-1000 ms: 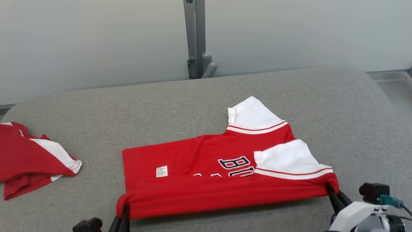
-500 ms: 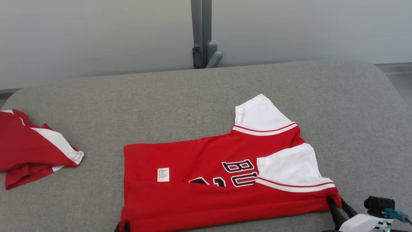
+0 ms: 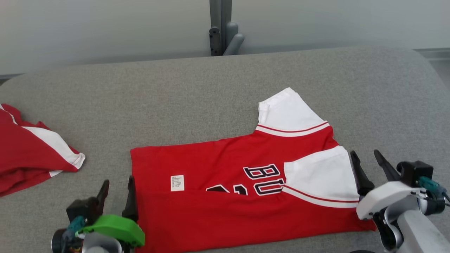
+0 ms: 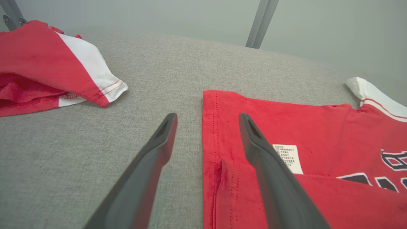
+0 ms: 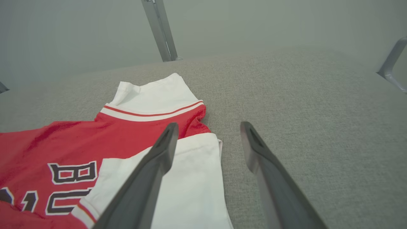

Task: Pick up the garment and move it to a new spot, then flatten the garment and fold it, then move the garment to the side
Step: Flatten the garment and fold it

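1. Broadly, the grey fabric-covered table (image 3: 175, 98) spans the whole head view, with a pale wall behind it.
2. The garment (image 3: 211, 165), a red shirt with white sleeves, lies flat on the near middle of the table, a little to the right. Its near long edge is folded up over the body, and the fold covers the lower part of the dark lettering (image 3: 267, 177). Both sleeves lie at the right end.
3. A second red-and-white garment (image 3: 31, 154) lies crumpled at the table's left edge, well apart from the first.
4. The right gripper (image 3: 364, 153) sits at the sleeve end with its fingers spread wide and gripping nothing. In the right wrist view one finger hangs over the white sleeve and the other over bare table.
5. The left gripper (image 3: 118, 181) sits at the hem end, likewise spread wide and empty. In the left wrist view the hem edge runs between its fingers.
6. A grey post (image 3: 219, 26) stands behind the table's far edge.
7. A small white care label (image 3: 177, 183) shows on the red cloth near the hem end, just above the fold.
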You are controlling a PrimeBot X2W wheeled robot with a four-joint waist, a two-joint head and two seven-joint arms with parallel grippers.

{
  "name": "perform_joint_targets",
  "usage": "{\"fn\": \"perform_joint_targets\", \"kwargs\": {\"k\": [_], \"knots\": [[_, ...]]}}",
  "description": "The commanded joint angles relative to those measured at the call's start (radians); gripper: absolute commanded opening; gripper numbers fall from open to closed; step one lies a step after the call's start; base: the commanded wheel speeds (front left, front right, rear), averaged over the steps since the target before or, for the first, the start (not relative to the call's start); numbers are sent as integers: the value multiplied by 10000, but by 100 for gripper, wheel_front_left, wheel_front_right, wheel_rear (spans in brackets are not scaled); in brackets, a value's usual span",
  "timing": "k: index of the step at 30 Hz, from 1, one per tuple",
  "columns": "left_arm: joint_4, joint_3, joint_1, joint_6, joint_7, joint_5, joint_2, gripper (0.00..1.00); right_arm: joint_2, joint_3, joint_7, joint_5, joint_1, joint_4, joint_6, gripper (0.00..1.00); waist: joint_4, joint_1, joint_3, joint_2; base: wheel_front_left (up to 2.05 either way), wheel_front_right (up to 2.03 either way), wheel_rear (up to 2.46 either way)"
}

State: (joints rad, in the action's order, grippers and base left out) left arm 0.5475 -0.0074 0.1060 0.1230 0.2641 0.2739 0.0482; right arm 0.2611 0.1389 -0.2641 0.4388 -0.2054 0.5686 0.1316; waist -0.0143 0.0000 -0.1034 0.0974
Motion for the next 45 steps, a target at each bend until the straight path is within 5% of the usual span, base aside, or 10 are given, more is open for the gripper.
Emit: {"fn": "perform_joint_targets", "kwargs": {"k": [1, 15, 31, 33, 36, 45], "knots": [[47, 95, 659, 19, 0, -224, 43, 100, -113, 16, 0, -206, -455, -120, -19, 100, -47, 0, -647, 1, 0, 0, 0], [1795, 32, 3395, 75, -1, -1018, 155, 100, -440, 497, 0, -520, -2315, -239, -19, 100, -153, 0, -2366, 1, 0, 0, 0], [2206, -188, 4167, 80, -1, -1189, 53, 95, 472, 1634, 139, -392, -4934, 843, -19, 100, 368, 0, -3105, 1, 0, 0, 0], [2194, -341, 4300, 82, -1, -1142, 46, 73, 627, 1879, 282, -408, -5402, 1234, -19, 100, 500, 0, -3268, 1, 0, 0, 0], [2156, -654, 4438, 86, -6, -1000, 36, 0, 748, 2191, 551, -302, -6028, 1767, -19, 100, 680, 0, -3498, 1, 0, 0, 0], [1593, -1826, 4514, 78, -9, -280, 34, 0, 885, 3046, 1728, 201, -7361, 3343, -19, 100, 1281, 0, -3836, 1, 0, 0, 0]]}}
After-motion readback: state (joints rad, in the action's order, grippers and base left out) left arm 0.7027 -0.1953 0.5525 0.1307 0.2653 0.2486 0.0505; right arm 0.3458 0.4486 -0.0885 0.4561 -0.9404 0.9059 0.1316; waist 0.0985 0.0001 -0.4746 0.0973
